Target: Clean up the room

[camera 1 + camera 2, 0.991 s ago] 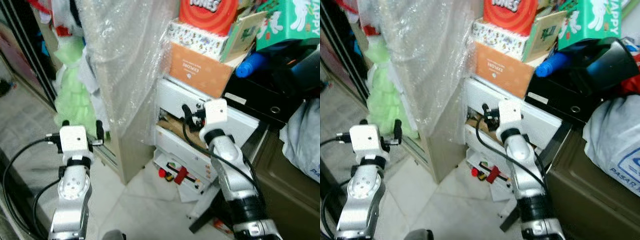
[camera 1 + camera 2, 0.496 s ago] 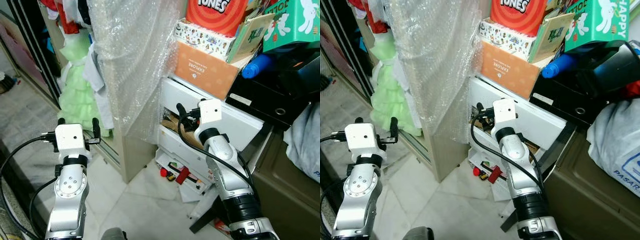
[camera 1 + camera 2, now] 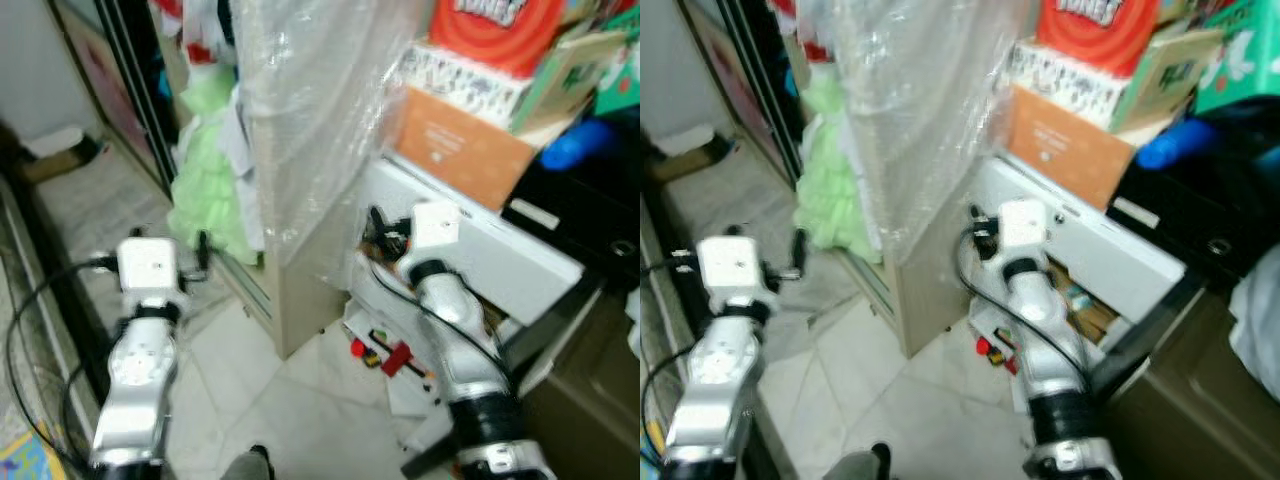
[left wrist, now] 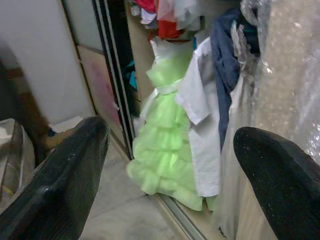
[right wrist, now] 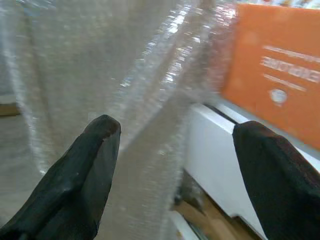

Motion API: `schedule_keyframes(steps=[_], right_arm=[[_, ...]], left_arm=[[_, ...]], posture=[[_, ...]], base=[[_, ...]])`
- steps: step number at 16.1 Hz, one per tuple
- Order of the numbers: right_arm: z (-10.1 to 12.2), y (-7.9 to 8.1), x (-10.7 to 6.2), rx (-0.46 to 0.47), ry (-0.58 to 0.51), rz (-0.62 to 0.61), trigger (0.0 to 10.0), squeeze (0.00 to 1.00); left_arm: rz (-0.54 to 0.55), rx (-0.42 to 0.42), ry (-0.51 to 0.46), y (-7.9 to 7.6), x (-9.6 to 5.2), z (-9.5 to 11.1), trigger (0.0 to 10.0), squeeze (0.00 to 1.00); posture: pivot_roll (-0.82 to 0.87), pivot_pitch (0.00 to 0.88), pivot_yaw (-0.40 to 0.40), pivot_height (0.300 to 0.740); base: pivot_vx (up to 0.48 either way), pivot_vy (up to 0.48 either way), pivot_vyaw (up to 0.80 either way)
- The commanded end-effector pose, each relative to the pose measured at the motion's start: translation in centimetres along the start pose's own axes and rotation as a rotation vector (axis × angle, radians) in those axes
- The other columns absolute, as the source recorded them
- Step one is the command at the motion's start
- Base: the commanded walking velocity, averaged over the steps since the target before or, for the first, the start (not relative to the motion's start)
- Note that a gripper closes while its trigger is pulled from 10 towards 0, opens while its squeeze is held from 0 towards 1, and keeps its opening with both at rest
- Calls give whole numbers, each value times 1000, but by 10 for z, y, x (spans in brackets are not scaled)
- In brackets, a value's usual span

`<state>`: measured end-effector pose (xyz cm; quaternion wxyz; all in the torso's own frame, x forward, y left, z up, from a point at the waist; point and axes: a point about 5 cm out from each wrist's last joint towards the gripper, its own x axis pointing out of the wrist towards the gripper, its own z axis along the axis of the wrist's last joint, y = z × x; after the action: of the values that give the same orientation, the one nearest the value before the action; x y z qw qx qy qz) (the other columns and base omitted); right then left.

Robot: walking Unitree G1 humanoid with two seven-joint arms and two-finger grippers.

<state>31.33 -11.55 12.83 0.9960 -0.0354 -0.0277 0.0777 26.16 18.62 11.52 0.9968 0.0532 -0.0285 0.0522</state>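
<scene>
Both arms are raised in front of a cluttered corner. My left gripper (image 3: pixel 152 252) is open and empty above the tiled floor (image 3: pixel 300 400), pointing at a green dress (image 4: pixel 165 150) and a white shirt (image 4: pixel 202 120) that hang in an open wardrobe. My right gripper (image 3: pixel 378 230) is open and empty, close to a white drawer unit (image 3: pixel 480 255). In the right wrist view, its fingers (image 5: pixel 95 165) frame a panel wrapped in bubble wrap (image 5: pixel 110 65) and an orange box (image 5: pixel 280 70). Small red toys (image 3: pixel 395 358) lie in the open bottom drawer.
The tall bubble-wrapped panel (image 3: pixel 310 110) leans between the wardrobe and the drawers. Boxes are piled on the drawer unit: an orange one (image 3: pixel 455 140), a patterned one (image 3: pixel 465 75), and a blue bottle (image 3: pixel 575 145). A dark sliding-door track (image 3: pixel 130 100) runs along the left.
The whole picture has shifted and blurred, so the camera has moved. Both arms hold about the same pose and both grippers stay open.
</scene>
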Motion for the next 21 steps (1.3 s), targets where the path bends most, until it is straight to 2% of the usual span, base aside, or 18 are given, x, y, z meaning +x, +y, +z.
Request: schedule_keyframes(steps=[1,2,4,5,6,9,21], right_arm=[[6,-14,-3,-16,-18,-55,10000,0],[6,-21,-7,-31,-15,-79,10000,0],[-3,-48,-23,-63,20,-124,10000,0],[-11,-57,-29,-29,58,-144,10000,0],[-13,-59,-31,-25,68,-148,10000,0],[-12,-50,-26,-46,69,-123,10000,0],[-10,-43,-23,-45,66,-85,10000,0]], left_arm=[[-33,-24,-9,-5,0,5,10000,0],[-38,-29,-6,-4,-2,5,10000,0],[-41,-18,38,6,-18,-6,10000,0],[-36,-16,52,9,-22,-9,10000,0],[-35,-17,55,9,-22,-10,10000,0],[-54,-23,56,4,-18,-8,10000,0],[-79,-16,56,2,-16,-7,10000,0]], posture=[[-87,0,-15,740],[-85,0,-15,740],[-90,0,-13,740],[-95,0,-12,740],[-94,0,-13,740],[-94,0,-13,740],[-89,0,-15,740]], base=[[0,0,0],[0,0,0],[0,0,0],[0,0,0],[0,0,0],[0,0,181],[0,0,800]])
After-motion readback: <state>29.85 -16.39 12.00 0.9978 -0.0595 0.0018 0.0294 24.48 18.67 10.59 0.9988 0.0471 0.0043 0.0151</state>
